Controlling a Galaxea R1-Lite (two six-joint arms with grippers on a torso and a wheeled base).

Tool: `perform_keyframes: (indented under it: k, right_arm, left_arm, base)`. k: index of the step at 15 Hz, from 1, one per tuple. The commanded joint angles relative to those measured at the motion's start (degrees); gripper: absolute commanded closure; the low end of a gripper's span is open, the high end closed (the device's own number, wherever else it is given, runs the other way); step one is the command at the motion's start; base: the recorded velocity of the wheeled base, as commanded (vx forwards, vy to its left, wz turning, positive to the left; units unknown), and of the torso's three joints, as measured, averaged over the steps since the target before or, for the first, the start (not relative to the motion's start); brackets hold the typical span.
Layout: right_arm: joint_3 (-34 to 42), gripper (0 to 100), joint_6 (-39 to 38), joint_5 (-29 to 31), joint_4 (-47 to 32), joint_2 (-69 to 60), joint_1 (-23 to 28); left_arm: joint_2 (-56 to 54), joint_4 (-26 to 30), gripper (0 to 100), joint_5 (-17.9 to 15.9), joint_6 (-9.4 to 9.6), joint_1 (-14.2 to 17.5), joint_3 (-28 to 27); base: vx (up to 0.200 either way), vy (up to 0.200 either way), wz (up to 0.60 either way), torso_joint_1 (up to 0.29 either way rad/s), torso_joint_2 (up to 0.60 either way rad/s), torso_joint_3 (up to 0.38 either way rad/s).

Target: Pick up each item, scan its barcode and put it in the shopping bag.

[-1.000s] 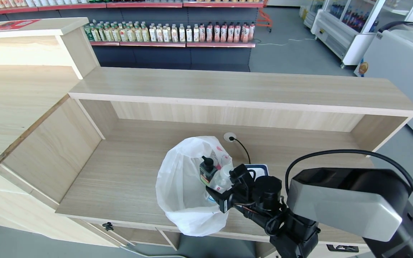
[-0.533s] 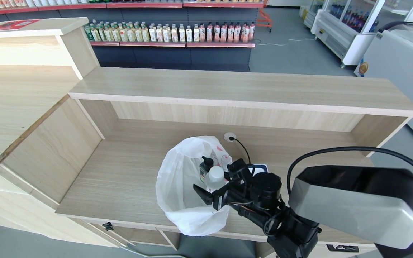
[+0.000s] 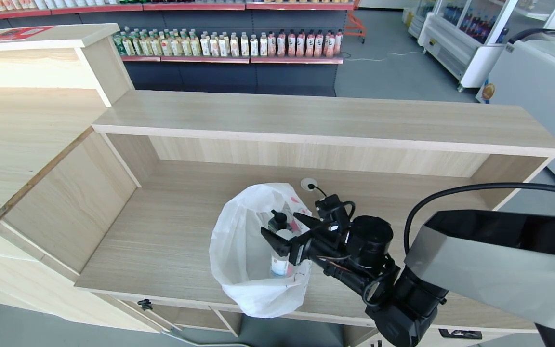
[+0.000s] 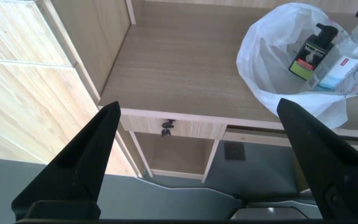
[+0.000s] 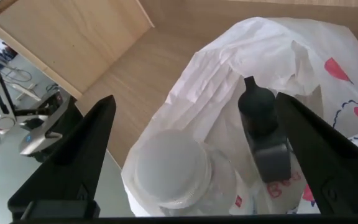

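Note:
A white plastic shopping bag (image 3: pixel 239 250) stands open near the front edge of the wooden counter (image 3: pixel 171 226). Inside it a dark pump bottle (image 3: pixel 277 222) and a clear bottle with a white cap (image 3: pixel 280 255) stand side by side. My right gripper (image 3: pixel 288 230) hangs open just above the bag's mouth, over the clear bottle, with nothing in it. From the right wrist the white cap (image 5: pixel 169 168) and the pump bottle (image 5: pixel 263 130) lie below the right gripper (image 5: pixel 197 158). My left gripper (image 4: pixel 194 162) is open, raised in front of the counter, away from the bag (image 4: pixel 272 62).
A raised ledge (image 3: pixel 325 120) runs along the counter's back and a wooden side wall (image 3: pixel 70 202) closes its left. A cable leaves a round hole (image 3: pixel 309 184) behind the bag. Shelves of drinks (image 3: pixel 229 44) and freezers (image 3: pixel 537 72) stand beyond.
My right gripper let go of the clear bottle over the bag and rose. The bottle dropped into the bag and now stands beside the pump bottle.

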State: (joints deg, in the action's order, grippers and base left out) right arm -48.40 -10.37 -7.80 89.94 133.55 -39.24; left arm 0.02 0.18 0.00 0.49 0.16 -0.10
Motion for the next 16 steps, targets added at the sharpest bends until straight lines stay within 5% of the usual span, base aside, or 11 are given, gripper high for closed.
perform_keyframes:
  k: [1,9,16]
  right_arm:
    - [0.8,0,-0.3,0.1,0.1,-2.2,1.7]
    - [21.6,0,1.8,1.6,0.1,-24.6,10.6]
    - [44.9,0,7.9,13.7,0.1,-42.0,15.5]
  left_arm:
    - [0.0,0.0,0,0.0,-0.14,0.0,0.0]
    - [0.0,0.0,0,0.0,-0.14,0.0,0.0]
    - [0.0,0.0,0,-0.1,-0.14,0.0,0.0]
  base:
    - [0.000,0.000,0.00,0.000,0.00,0.000]
    - [0.000,0.000,0.00,0.000,0.00,0.000]
    - [0.000,0.000,0.00,0.000,0.00,0.000]
